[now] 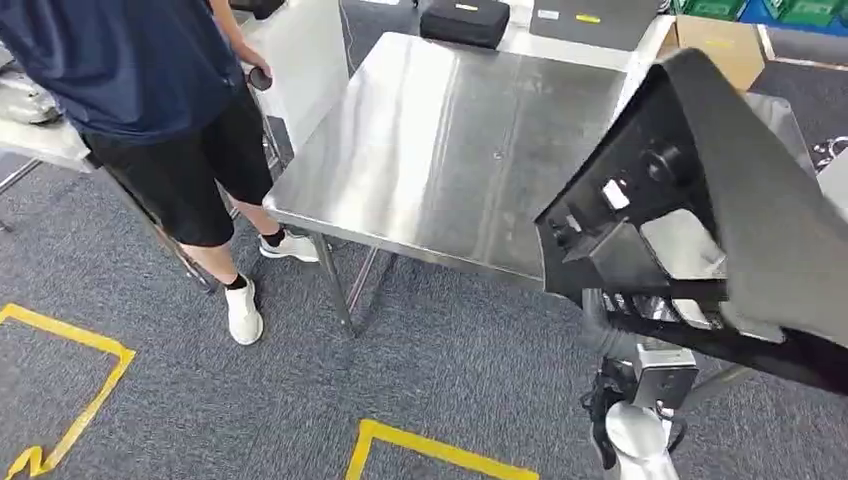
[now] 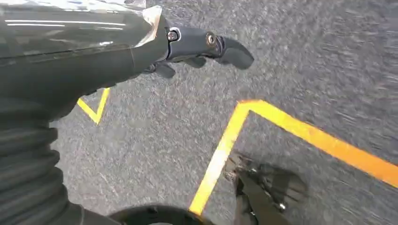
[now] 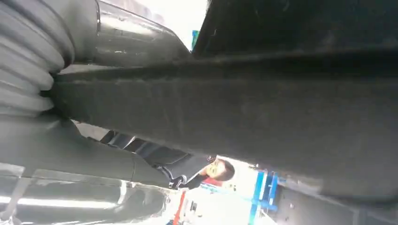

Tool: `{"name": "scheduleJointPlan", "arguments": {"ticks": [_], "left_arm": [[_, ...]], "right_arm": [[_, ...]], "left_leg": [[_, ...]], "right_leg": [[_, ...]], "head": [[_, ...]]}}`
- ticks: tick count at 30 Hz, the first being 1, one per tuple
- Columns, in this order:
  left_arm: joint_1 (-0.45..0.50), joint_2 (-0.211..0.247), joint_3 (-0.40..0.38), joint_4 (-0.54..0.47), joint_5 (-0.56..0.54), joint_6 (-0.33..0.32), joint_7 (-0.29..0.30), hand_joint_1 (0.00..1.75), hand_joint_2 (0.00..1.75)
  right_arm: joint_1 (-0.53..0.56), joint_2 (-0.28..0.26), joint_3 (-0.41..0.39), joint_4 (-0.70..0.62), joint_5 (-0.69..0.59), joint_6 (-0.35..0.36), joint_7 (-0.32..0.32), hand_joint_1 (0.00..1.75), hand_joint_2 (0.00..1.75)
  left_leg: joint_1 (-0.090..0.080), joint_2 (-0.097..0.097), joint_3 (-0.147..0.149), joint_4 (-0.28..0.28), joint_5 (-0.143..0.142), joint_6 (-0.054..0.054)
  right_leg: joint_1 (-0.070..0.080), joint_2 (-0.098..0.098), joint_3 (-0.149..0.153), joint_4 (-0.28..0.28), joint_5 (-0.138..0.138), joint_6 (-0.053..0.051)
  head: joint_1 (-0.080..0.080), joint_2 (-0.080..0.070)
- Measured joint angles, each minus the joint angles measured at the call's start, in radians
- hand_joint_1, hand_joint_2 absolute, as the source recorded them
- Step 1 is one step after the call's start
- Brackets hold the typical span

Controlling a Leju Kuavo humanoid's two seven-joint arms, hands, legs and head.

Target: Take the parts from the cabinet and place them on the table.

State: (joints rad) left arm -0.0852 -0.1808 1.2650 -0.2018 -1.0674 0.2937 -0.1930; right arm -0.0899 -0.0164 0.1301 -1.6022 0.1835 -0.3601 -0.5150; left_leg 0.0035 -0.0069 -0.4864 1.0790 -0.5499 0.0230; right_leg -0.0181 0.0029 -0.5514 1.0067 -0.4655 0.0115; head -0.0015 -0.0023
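A large black angular part (image 1: 700, 200) with holes hangs at the right of the head view, over the near right corner of the steel table (image 1: 440, 140). My right hand (image 1: 610, 325) grips it from below. In the right wrist view the part (image 3: 263, 117) runs across as a thick dark bar, with my right hand (image 3: 94, 159) clamped along it and its fingers mostly hidden. My left hand (image 2: 187, 51) hangs over the grey carpet, thumb stretched out, holding nothing.
A person (image 1: 170, 130) in a dark shirt, black shorts and white shoes stands at the table's left side. A black case (image 1: 465, 20) lies at the far end, a cardboard box (image 1: 720, 45) beyond. Yellow tape lines (image 1: 430, 450) mark the carpet.
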Motion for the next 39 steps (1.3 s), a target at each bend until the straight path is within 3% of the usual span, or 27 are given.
{"name": "scheduleJointPlan", "arguments": {"ticks": [2, 4, 5, 6, 7, 9, 10, 11, 14, 15, 17, 19, 20, 21, 22, 24, 25, 26, 27, 28, 30, 31, 34, 35, 36, 37, 39], "left_arm": [[-0.002, 0.0, 0.0, 0.0, 0.0, 0.0, -0.001, 0.0, 1.75], [0.0, 0.002, 0.0, 0.0, 0.0, 0.0, -0.001, 0.0, 1.75], [0.001, 0.002, 0.0, 0.0, 0.0, 0.0, -0.001, 0.0, 1.75], [0.002, 0.003, 0.0, 0.0, 0.0, 0.0, -0.001, 0.0, 1.75], [0.002, 0.003, 0.0, 0.0, 0.0, 0.0, -0.001, 0.0, 1.75], [0.003, 0.005, 0.0, 0.0, 0.0, 0.0, -0.001, 0.0, 1.75], [0.005, 0.004, 0.0, 0.001, 0.0, 0.0, -0.001, 0.0, 1.75], [0.005, 0.005, 0.0, 0.001, 0.0, 0.0, -0.002, 0.0, 1.75], [0.006, 0.004, 0.0, 0.001, -0.002, 0.001, -0.002, 0.0, 1.75], [0.004, 0.003, 0.0, 0.001, -0.005, 0.003, -0.001, 0.0, 1.75], [0.002, 0.004, -0.001, 0.001, -0.011, 0.008, -0.001, 0.0, 1.75], [0.002, 0.003, -0.001, 0.001, -0.012, 0.012, -0.001, 0.0, 1.75], [0.002, 0.003, -0.001, 0.001, -0.012, 0.013, 0.0, 0.0, 1.75], [0.002, 0.003, -0.001, 0.001, -0.013, 0.013, 0.0, 0.0, 1.75], [0.002, 0.003, -0.001, 0.001, -0.014, 0.014, 0.0, 0.0, 1.75], [0.003, 0.003, -0.002, 0.001, -0.019, 0.014, 0.001, 0.0, 1.75], [0.003, 0.003, -0.002, 0.001, -0.019, 0.016, 0.002, 0.0, 1.75], [0.005, 0.004, -0.002, 0.001, -0.02, 0.016, 0.002, 0.0, 1.75], [0.005, 0.002, -0.003, 0.001, -0.021, 0.018, 0.003, 0.0, 1.75], [0.006, 0.002, -0.003, 0.001, -0.021, 0.018, 0.004, 0.0, 1.75], [0.004, 0.001, -0.003, 0.001, -0.022, 0.018, 0.005, 0.0, 1.75], [0.002, 0.001, -0.003, 0.001, -0.022, 0.018, 0.005, 0.0, 1.75], [0.002, 0.001, -0.003, 0.001, -0.022, 0.018, 0.005, 0.0, 1.75], [0.002, 0.001, -0.003, 0.001, -0.022, 0.018, 0.005, 0.0, 1.75], [0.002, 0.001, -0.003, 0.001, -0.022, 0.019, 0.006, 0.0, 1.75], [0.002, 0.002, -0.003, 0.001, -0.021, 0.02, 0.006, 0.0, 1.75], [0.002, 0.003, -0.003, 0.001, -0.021, 0.021, 0.006, 0.0, 1.75]], "right_arm": [[0.0, 0.003, 0.0, -0.004, 0.0, -0.002, 0.0, 1.75, 1.75], [0.005, 0.005, 0.001, -0.005, 0.001, -0.002, 0.0, 1.75, 1.75], [0.01, 0.005, 0.0, -0.005, 0.001, -0.002, 0.0, 1.75, 1.75], [0.012, 0.006, 0.0, -0.005, 0.001, -0.002, 0.0, 1.75, 1.75], [0.012, 0.006, 0.0, -0.005, 0.001, -0.002, 0.0, 1.75, 1.75], [0.012, 0.006, 0.0, -0.005, 0.001, -0.003, 0.0, 1.75, 1.75], [0.013, 0.006, 0.0, -0.005, 0.001, -0.003, 0.0, 1.75, 1.75], [0.011, 0.006, 0.0, -0.006, 0.001, -0.003, -0.001, 1.75, 1.75], [0.008, 0.006, 0.0, -0.01, 0.003, -0.003, -0.004, 1.75, 1.75], [0.008, 0.006, 0.0, -0.01, 0.002, -0.003, -0.003, 1.75, 1.75], [0.002, 0.006, 0.003, -0.01, 0.004, -0.002, -0.005, 1.75, 1.75], [0.005, 0.005, 0.003, -0.01, 0.002, -0.002, -0.005, 1.75, 1.75], [0.006, 0.004, 0.003, -0.009, -0.001, 0.0, -0.005, 1.75, 1.75], [0.007, 0.004, 0.003, -0.009, -0.002, 0.002, -0.005, 1.75, 1.75], [0.007, 0.003, 0.003, -0.009, -0.003, 0.002, -0.005, 1.75, 1.75], [0.006, -0.001, 0.003, -0.009, -0.006, 0.002, -0.005, 1.75, 1.75], [0.007, -0.002, 0.003, -0.009, -0.006, 0.002, -0.005, 1.75, 1.75], [0.002, -0.003, 0.004, -0.007, -0.008, 0.003, -0.004, 1.75, 1.75], [0.001, -0.002, 0.005, -0.009, -0.008, 0.004, -0.005, 1.75, 1.75], [0.003, -0.002, 0.005, -0.01, -0.009, 0.004, -0.005, 1.75, 1.75], [0.005, -0.003, 0.005, -0.011, -0.01, 0.004, -0.005, 1.75, 1.75], [0.003, -0.003, 0.005, -0.011, -0.011, 0.004, -0.005, 1.75, 1.75], [0.007, -0.002, 0.007, -0.011, -0.01, 0.004, -0.005, 1.75, 1.75], [0.009, -0.002, 0.008, -0.01, -0.01, 0.003, -0.005, 1.75, 1.75], [0.011, -0.002, 0.008, -0.01, -0.01, 0.004, -0.005, 1.75, 1.75], [0.011, -0.002, 0.009, -0.01, -0.01, 0.004, -0.005, 1.75, 1.75], [0.011, -0.002, 0.012, -0.01, -0.01, 0.004, -0.005, 1.75, 1.75]], "left_leg": [[0.005, 0.0, -0.081, 0.121, -0.033, -0.009], [0.009, 0.0, -0.179, 0.225, -0.093, -0.021], [0.012, 0.0, -0.206, 0.229, -0.098, -0.026], [0.017, 0.001, -0.216, 0.201, -0.08, -0.029], [0.022, 0.004, -0.207, 0.142, -0.032, -0.034], [0.031, 0.006, -0.17, -0.003, 0.101, -0.042], [0.026, 0.015, -0.173, -0.017, 0.1, -0.037], [0.024, 0.017, -0.164, -0.015, 0.079, -0.024], [0.019, 0.014, -0.139, -0.025, 0.098, 0.005], [0.021, 0.012, -0.125, -0.033, 0.099, 0.012], [0.018, 0.009, -0.114, -0.042, 0.093, 0.021], [0.014, 0.004, -0.104, -0.047, 0.082, 0.028], [0.011, 0.001, -0.096, -0.047, 0.074, 0.03], [0.009, -0.002, -0.086, -0.047, 0.066, 0.032], [0.007, -0.001, -0.074, -0.047, 0.057, 0.032], [0.006, 0.005, -0.049, -0.048, 0.039, 0.03], [0.003, 0.006, -0.039, -0.047, 0.03, 0.025], [-0.001, 0.01, -0.033, -0.048, 0.021, 0.018], [0.0, 0.024, -0.029, -0.052, 0.013, 0.007], [-0.001, 0.034, -0.02, -0.038, 0.019, 0.003], [0.002, 0.038, -0.02, -0.03, 0.006, -0.007], [0.003, 0.022, -0.029, 0.003, -0.015, -0.011], [0.007, 0.008, -0.148, 0.201, -0.105, -0.021], [0.007, 0.008, -0.181, 0.237, -0.114, -0.023], [0.007, 0.008, -0.195, 0.23, -0.095, -0.026], [0.009, 0.007, -0.189, 0.185, -0.05, -0.025], [0.014, -0.015, -0.134, 0.023, 0.069, -0.021]], "right_leg": [[-0.001, 0.0, 0.014, -0.001, -0.011, -0.016], [-0.001, 0.003, 0.025, -0.002, -0.025, -0.015], [-0.004, 0.004, 0.032, -0.002, -0.033, -0.012], [-0.007, 0.007, 0.042, -0.002, -0.042, -0.007], [-0.012, 0.009, 0.055, -0.002, -0.052, 0.0], [-0.016, 0.009, 0.074, -0.002, -0.074, 0.014], [-0.012, 0.01, 0.096, 0.004, -0.086, 0.024], [-0.009, 0.011, 0.082, -0.004, -0.093, 0.034], [-0.006, 0.008, 0.111, -0.002, -0.088, 0.061], [-0.013, 0.007, 0.1, 0.019, -0.091, 0.062], [-0.012, 0.004, 0.013, 0.154, -0.097, 0.057], [-0.007, 0.005, -0.083, 0.272, -0.158, 0.044], [-0.005, 0.004, -0.117, 0.292, -0.183, 0.041], [-0.004, 0.004, -0.128, 0.27, -0.178, 0.044], [-0.002, 0.004, -0.121, 0.208, -0.144, 0.054], [0.006, -0.022, -0.081, 0.049, -0.025, 0.071], [0.011, -0.058, -0.079, 0.025, 0.026, 0.059], [0.011, -0.079, -0.08, 0.024, 0.01, 0.04], [0.026, -0.066, -0.068, 0.024, 0.023, 0.033], [0.017, -0.049, -0.078, 0.017, 0.028, 0.02], [-0.004, -0.026, -0.048, 0.01, 0.029, 0.014], [-0.002, -0.017, -0.043, 0.009, 0.028, 0.011], [-0.001, 0.013, -0.043, 0.009, 0.022, -0.002], [-0.001, 0.023, -0.041, 0.009, 0.02, -0.004], [-0.001, 0.035, -0.039, 0.01, 0.019, -0.006], [-0.001, 0.047, -0.035, 0.01, 0.016, -0.005], [-0.002, 0.071, -0.024, 0.01, 0.01, 0.001]], "head": [[-0.008, 0.0], [-0.009, 0.0], [-0.008, 0.0], [-0.008, 0.0], [-0.008, 0.0], [-0.01, 0.0], [-0.013, 0.0], [-0.016, 0.0], [-0.008, 0.0], [-0.008, 0.0], [-0.003, 0.0], [-0.001, 0.0], [-0.001, 0.0], [-0.001, 0.0], [-0.001, 0.0], [0.001, 0.0], [-0.001, 0.0], [0.003, 0.0], [0.005, 0.0], [0.003, 0.0], [0.001, 0.0], [0.003, 0.0], [-0.003, 0.0], [-0.004, 0.0], [-0.003, 0.0], [-0.005, 0.0], [-0.005, 0.0]]}}
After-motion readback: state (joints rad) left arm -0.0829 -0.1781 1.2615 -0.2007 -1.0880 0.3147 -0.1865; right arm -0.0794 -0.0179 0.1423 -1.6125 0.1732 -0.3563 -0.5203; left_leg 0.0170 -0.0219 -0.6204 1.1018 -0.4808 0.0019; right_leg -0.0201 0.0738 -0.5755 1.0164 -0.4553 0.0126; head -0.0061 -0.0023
